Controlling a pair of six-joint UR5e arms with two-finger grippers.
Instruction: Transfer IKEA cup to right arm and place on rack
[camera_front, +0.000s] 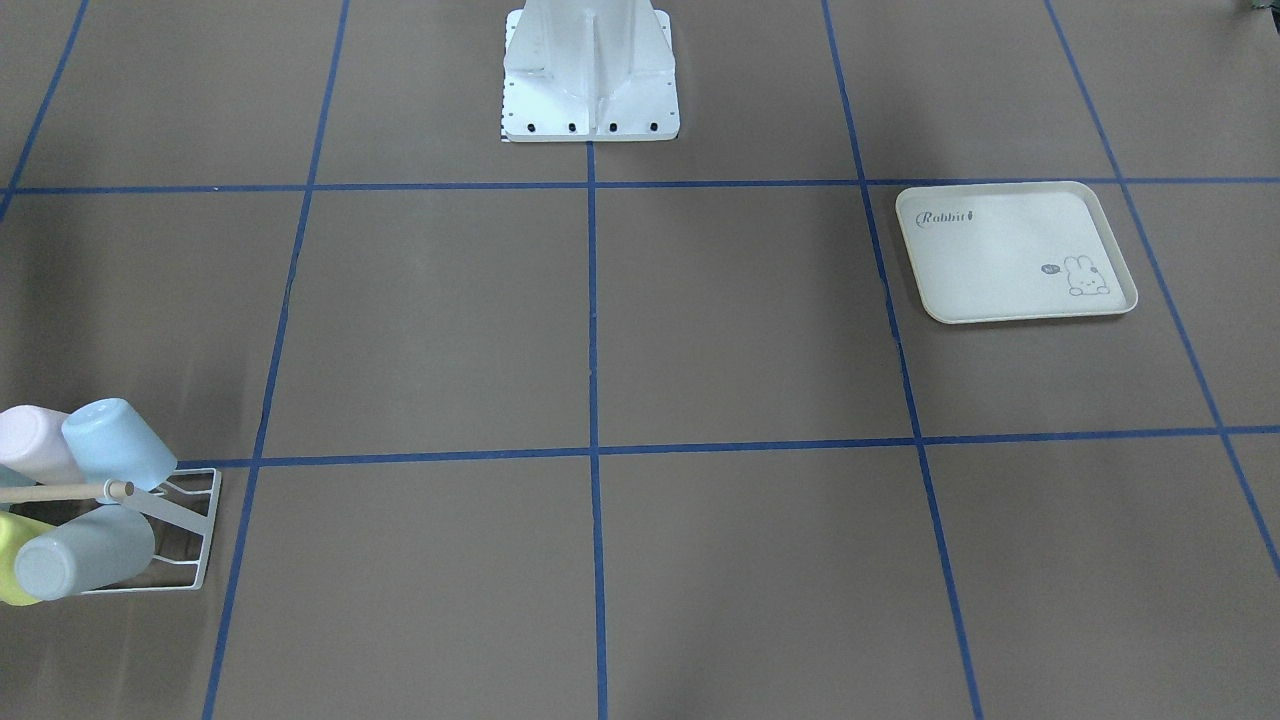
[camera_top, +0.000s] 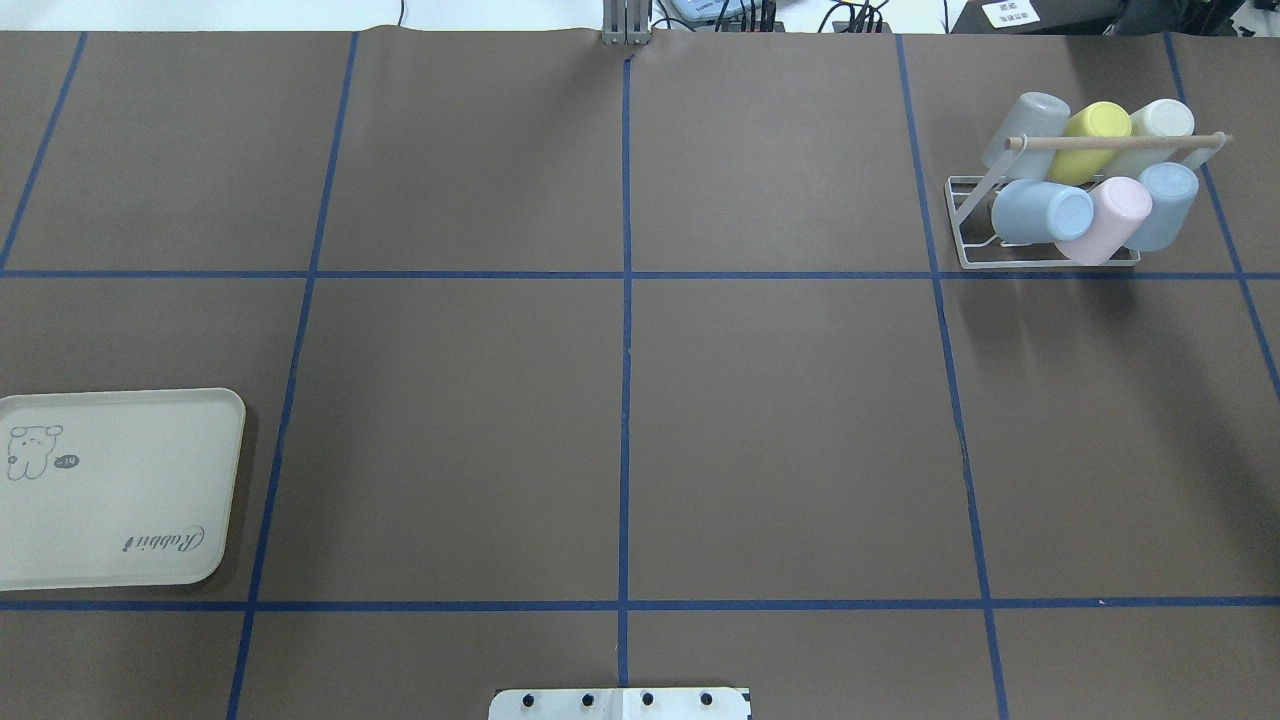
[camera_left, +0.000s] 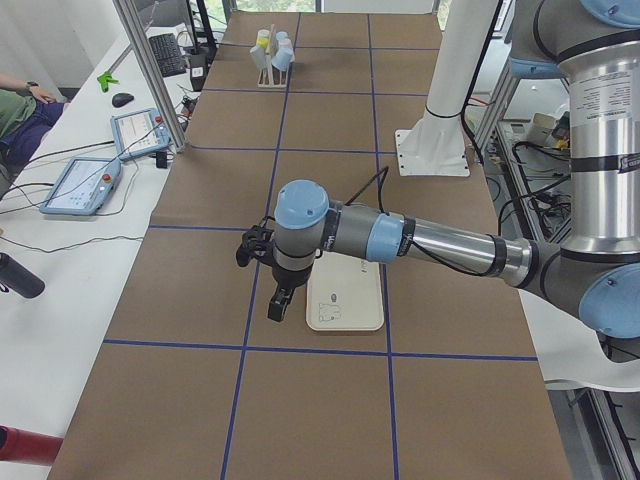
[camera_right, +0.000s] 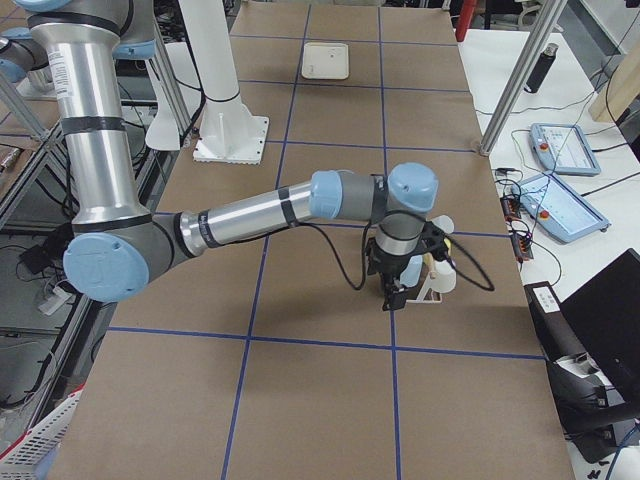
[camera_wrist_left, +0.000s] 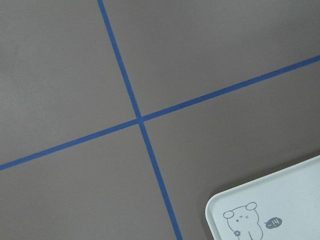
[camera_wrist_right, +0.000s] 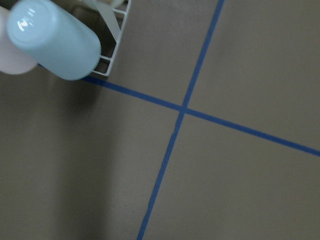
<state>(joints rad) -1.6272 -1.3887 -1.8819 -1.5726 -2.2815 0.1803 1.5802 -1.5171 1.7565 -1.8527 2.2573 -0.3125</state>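
Brown paper is covering the surface (camera_top: 780, 430), and blue tape lines (camera_top: 625, 400) are dividing it into large squares. At the middle of the near edge, the white robot base (camera_top: 620, 703) is sitting bolted down.

On the near left, a cream rabbit-print tray (camera_top: 130, 440) is lying flat. The left arm is stretching high over this end. The left pincer (camera_left: 280, 300) is hanging pointed downward just beside the tray's far edge, close to a tape crossing. It is showing only in the side view, so I cannot tell whether it is spread or pressed together.

At the far right, the white wire rack (camera_top: 1020, 263) is standing just beyond a tape line, with a pale wooden dowel (camera_top: 1115, 143) running across its top. Six cups are resting tilted on its prongs.
- On the far row, a grey cup (camera_top: 1028, 125), a yellow cup (camera_top: 1095, 122) and a cream cup (camera_top: 1160, 118) are leaning away from the robot.
- On the near row, a blue cup (camera_top: 1035, 212), a pink cup (camera_top: 1108, 215) and a light blue cup (camera_top: 1168, 200) are leaning toward it.

Nothing is marking out which of them is the task's own.

The right arm is reaching across to this corner. The right pincer (camera_right: 395, 290) is hanging pointed downward just beside the rack and partly covering the cups in the side view. It is spread wide, but whether it is touching anything, I cannot tell.
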